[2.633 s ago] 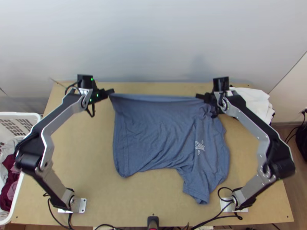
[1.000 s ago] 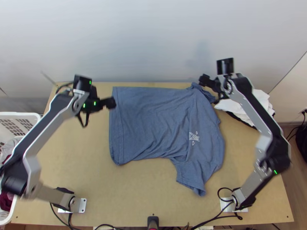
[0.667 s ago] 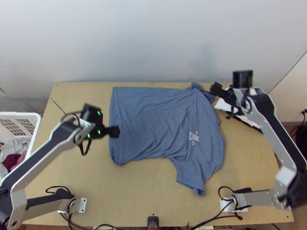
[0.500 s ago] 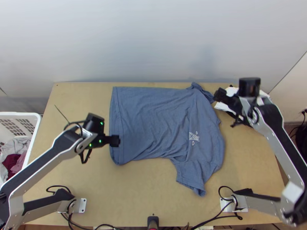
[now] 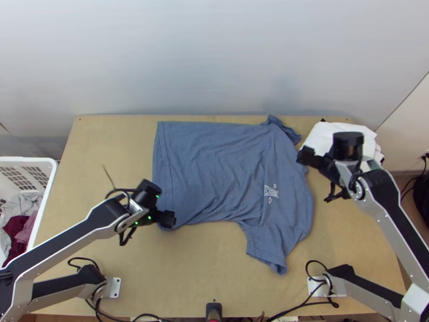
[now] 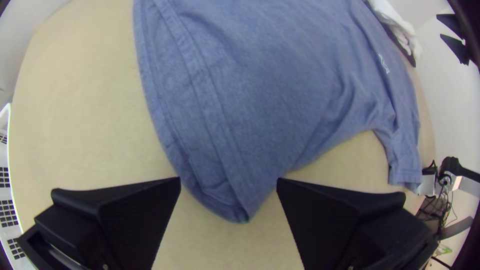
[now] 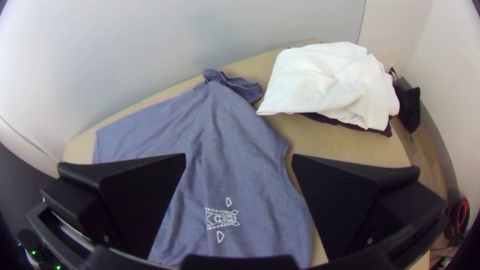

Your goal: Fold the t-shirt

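The blue t-shirt (image 5: pixel 214 172) lies spread on its side across the table, hem at the left, printed chest at the right. Its far sleeve is bunched near the back edge; the near sleeve points to the front. Over the hem's near corner is my left gripper (image 5: pixel 168 219). In the left wrist view this gripper (image 6: pixel 229 184) is open, with the shirt's corner (image 6: pixel 235 200) between and beyond its fingers. My right gripper (image 5: pixel 307 156) hovers by the collar side. The right wrist view has that gripper (image 7: pixel 239 160) open above the shirt (image 7: pixel 220 150), holding nothing.
A pile of folded clothes with a white one on top (image 5: pixel 343 140) sits at the table's back right corner. To the left of the table stands a white laundry basket (image 5: pixel 47 188) with clothes. A small dark device (image 5: pixel 213 310) is at the front edge.
Both grippers let go of the shirt's far side, which now lies flat at the back. The left gripper has come down toward the near hem corner; the right one moved right, then nearer.
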You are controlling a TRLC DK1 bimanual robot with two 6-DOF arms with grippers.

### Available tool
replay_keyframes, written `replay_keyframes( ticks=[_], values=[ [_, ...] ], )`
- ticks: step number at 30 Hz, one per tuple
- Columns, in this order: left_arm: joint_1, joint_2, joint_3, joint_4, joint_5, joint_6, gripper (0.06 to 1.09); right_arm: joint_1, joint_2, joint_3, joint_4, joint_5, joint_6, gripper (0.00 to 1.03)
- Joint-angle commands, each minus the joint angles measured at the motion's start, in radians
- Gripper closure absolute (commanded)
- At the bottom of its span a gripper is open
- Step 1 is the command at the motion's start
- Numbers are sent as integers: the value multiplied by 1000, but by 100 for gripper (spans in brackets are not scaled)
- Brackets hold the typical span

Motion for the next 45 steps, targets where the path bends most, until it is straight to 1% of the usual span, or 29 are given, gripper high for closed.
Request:
replay_keyframes(
  ticks=[1, 6, 7, 11, 12, 13, 19, 23, 25, 26, 30, 35, 39, 43, 45],
  values=[
    [-90, 52, 2, -11, -4, -10, 16, 38, -48, -71, -14, 2, -33, 4],
    [-129, 116, 18, -49, -4, -25, 17, 27, -60, -92, -14, 2, -33, 4],
    [-138, 124, 16, -49, -4, -30, 20, 25, -60, -95, -12, 2, -33, 4],
    [-152, 153, 2, -49, -5, -38, 26, 22, -60, -99, -12, 2, -35, 4],
    [-149, 159, -2, -49, -5, -38, 26, 21, -60, -99, -11, 2, -35, 4],
    [-144, 165, -5, -49, -5, -38, 30, 18, -59, -99, -9, 2, -36, 4],
    [-130, 157, -8, -11, -27, -31, 69, 10, -39, -106, 0, 2, -41, 4],
    [-115, 157, -8, 24, -46, -15, 89, 16, -22, -102, 4, 2, -41, 4],
    [-113, 157, -12, 35, -50, -1, 102, 18, -14, -100, 9, 2, -41, 4],
    [-113, 156, -10, 32, -50, 2, 105, 18, -10, -99, 11, 2, -41, 4],
    [-113, 95, -25, -6, -50, -1, 105, 22, 7, -95, 14, 2, -49, 4],
    [-107, 3, -56, -155, -40, 5, 105, 42, 29, -92, 15, 2, -58, 4],
    [-67, -96, -119, -249, -37, 73, 105, 67, 38, -91, 15, 2, -61, 4],
    [41, -221, -168, -293, -36, 171, 105, 88, 38, -97, 14, 2, -61, 4],
    [101, -252, -159, -330, -10, 185, 105, 98, 35, -105, 11, 0, -61, 4]
  ],
)
